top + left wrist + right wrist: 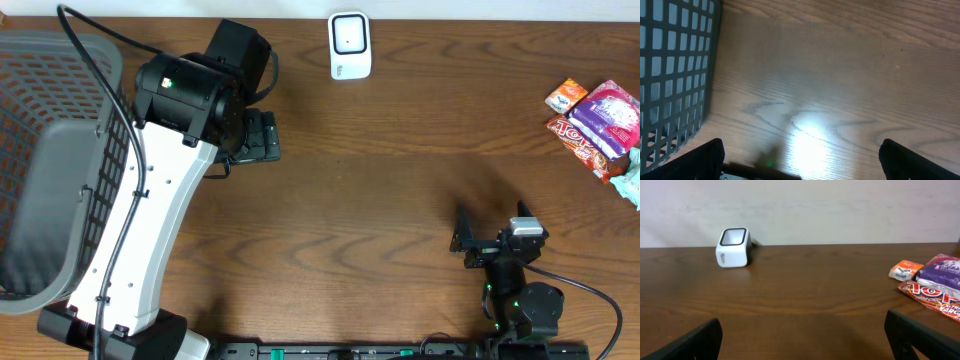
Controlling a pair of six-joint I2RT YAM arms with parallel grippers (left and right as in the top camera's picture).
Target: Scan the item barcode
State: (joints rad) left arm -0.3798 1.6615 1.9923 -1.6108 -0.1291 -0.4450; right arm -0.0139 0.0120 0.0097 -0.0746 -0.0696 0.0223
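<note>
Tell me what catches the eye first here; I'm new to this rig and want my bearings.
The big white left arm stretches up the left of the table, next to a grey mesh basket. A small white scanner stands at the far edge, and bright snack packets lie clustered at the right edge.

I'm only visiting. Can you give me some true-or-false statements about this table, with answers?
1. The white scanner stands near the far edge of the table. True.
2. The right gripper is holding something. False: it is open and empty.
3. A grey mesh basket sits on the left. True.
4. The snack packets lie in the basket. False: they lie on the table at the right.
5. The left gripper is shut. False: it is open.
</note>
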